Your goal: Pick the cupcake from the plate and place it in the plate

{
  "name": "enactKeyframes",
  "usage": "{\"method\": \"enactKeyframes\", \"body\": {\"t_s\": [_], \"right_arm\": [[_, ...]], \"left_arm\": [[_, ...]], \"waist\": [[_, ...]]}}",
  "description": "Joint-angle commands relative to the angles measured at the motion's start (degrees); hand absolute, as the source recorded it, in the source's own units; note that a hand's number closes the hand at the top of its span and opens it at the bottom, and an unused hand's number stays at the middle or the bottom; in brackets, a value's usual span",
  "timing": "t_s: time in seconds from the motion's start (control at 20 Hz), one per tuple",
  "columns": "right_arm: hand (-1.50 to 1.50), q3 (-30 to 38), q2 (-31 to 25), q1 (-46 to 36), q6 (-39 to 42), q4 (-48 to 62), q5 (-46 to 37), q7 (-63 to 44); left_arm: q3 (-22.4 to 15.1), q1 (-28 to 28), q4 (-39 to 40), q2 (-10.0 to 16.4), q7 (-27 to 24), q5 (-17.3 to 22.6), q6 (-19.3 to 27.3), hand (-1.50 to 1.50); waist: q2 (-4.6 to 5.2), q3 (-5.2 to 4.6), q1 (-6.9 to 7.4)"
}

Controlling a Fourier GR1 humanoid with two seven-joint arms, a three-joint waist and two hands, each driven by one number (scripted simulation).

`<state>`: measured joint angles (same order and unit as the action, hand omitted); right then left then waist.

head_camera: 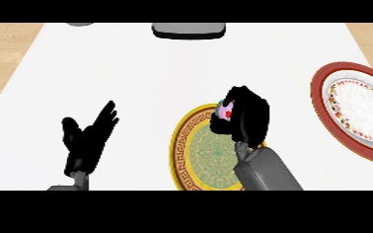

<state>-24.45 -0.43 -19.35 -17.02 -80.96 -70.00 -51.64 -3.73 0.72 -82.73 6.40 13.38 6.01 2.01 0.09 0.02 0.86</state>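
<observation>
- The right hand (249, 114) is curling round the pink cupcake (226, 111), over the gold-rimmed plate (204, 154).
- A red-rimmed plate (318, 96) is sitting to that hand's right.
- The left hand (87, 139) is resting open.

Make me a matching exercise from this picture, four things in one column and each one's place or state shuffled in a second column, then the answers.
Column one:
1. left hand
2. right hand
3. gold-rimmed plate
4. red-rimmed plate

Column two:
A. cut off by the view's right edge
B. open, fingers up, at the view's left
C. curled round the cupcake
D. in the middle, partly hidden by the right forearm

Pairs: 1-B, 2-C, 3-D, 4-A
</observation>
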Motion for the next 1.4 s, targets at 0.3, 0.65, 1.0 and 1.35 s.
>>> {"method": "enactKeyframes", "body": {"t_s": [0.3, 0.65, 1.0, 1.35], "right_arm": [[1.50, 5.3, 0.4, -8.6, -13.3, 1.5, -13.7, -15.4], [1.50, 14.6, 0.4, -0.7, -21.4, -7.4, -13.6, -11.7], [1.50, 23.6, -6.3, 6.1, -33.4, -4.9, -4.1, -0.2], [1.50, 34.7, -18.8, 1.8, -37.7, 5.5, 9.7, 9.4]], "left_arm": [[0.9, -2.3, 1.6, -0.9, 1.3, -0.4, 1.7, 0.00], [-0.6, -0.4, 1.7, -2.2, -1.0, -1.8, 2.2, 0.00], [0.5, 0.1, 1.7, -1.0, -1.5, -0.5, -0.1, 0.00], [-0.9, 1.7, -0.8, -2.1, -0.4, -1.4, 0.7, 0.00]], "waist": [[-0.03, -0.02, -0.93], [-0.12, 0.03, -1.69], [0.01, 0.02, -0.97], [0.09, 0.05, -0.42]]}}
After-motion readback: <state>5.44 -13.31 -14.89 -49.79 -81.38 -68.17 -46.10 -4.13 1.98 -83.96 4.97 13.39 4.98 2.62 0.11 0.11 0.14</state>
